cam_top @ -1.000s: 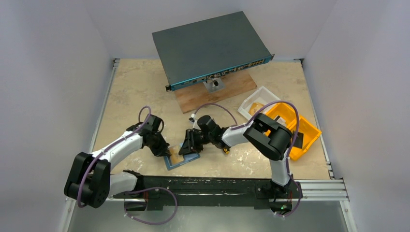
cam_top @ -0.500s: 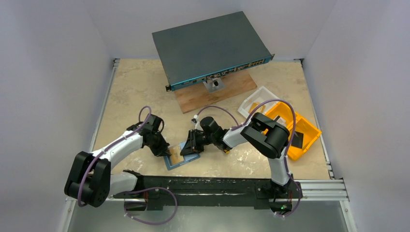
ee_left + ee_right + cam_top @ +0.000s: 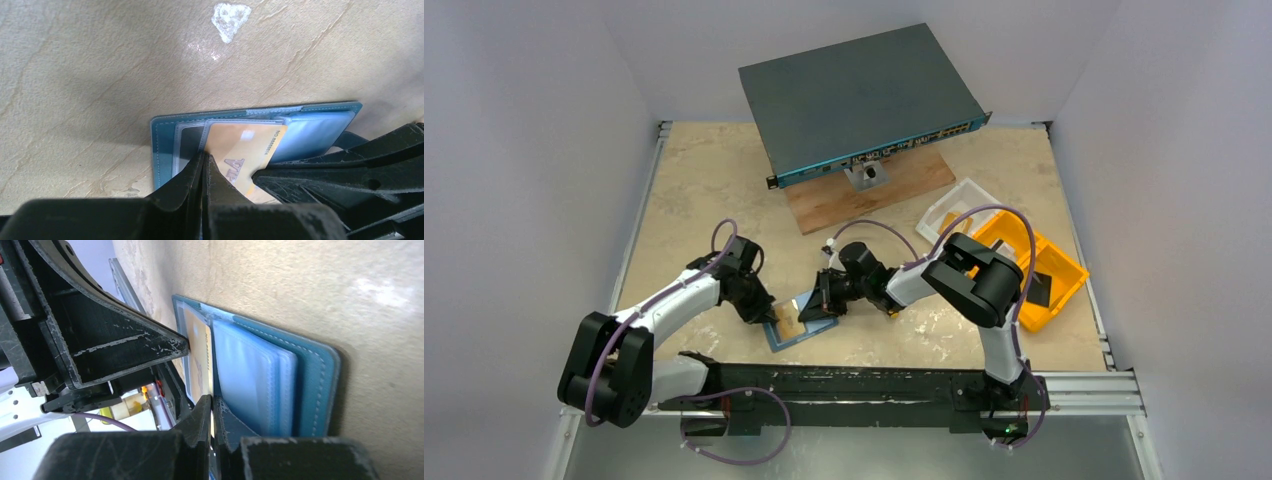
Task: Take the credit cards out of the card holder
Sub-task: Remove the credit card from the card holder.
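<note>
On the beige table point(image 3: 694, 200) lie card holder point(image 3: 802, 333), wooden board point(image 3: 824, 207) and yellow bin point(image 3: 1069, 263).

Left arm point(image 3: 679, 300) and right arm point(image 3: 911, 282): white link shells, chunky black joint housings, rounded black shoulder blocks. One thin purple cable point(image 3: 714, 238) loops off the left forearm; a second purple cable point(image 3: 984, 208) arcs over the right elbow. Both are bolted to a black base rail point(image 3: 854, 384). Left gripper fingers point(image 3: 182, 187): matte black, grainy plastic wedges. Right gripper fingers point(image 3: 197, 425): same black. Open triangular ribbing and pale scuffs on both.
</note>
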Action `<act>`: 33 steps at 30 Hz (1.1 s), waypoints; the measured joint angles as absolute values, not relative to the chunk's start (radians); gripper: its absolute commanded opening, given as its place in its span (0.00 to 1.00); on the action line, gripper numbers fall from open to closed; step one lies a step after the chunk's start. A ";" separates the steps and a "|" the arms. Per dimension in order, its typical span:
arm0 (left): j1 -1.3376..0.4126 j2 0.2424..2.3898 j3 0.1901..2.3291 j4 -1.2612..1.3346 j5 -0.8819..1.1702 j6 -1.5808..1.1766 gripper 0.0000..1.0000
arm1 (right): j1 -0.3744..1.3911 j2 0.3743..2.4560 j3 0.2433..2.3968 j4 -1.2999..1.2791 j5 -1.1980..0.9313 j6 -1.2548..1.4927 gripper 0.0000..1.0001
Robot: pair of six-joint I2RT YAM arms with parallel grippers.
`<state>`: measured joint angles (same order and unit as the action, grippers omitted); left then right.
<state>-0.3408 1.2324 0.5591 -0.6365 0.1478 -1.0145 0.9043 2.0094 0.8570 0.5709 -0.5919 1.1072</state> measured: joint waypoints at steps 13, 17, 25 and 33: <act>-0.342 1.239 0.559 -0.649 0.138 -1.014 0.00 | 0.857 1.947 0.787 0.558 -0.547 1.091 0.02; -0.342 1.246 0.562 -0.649 0.139 -1.012 0.00 | 0.857 1.947 0.787 0.555 -0.546 1.084 0.20; -0.342 1.256 0.568 -0.653 0.142 -1.011 0.00 | 0.856 1.962 0.819 0.553 -0.568 1.081 0.24; -0.342 1.264 0.572 -0.655 0.144 -1.010 0.00 | 0.863 2.002 0.870 0.549 -0.576 1.081 0.24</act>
<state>-0.3416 1.2636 0.5724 -0.6552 0.1440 -1.0096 0.8631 2.0022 0.8703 0.5491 -0.5758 1.0805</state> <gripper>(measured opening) 0.003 0.239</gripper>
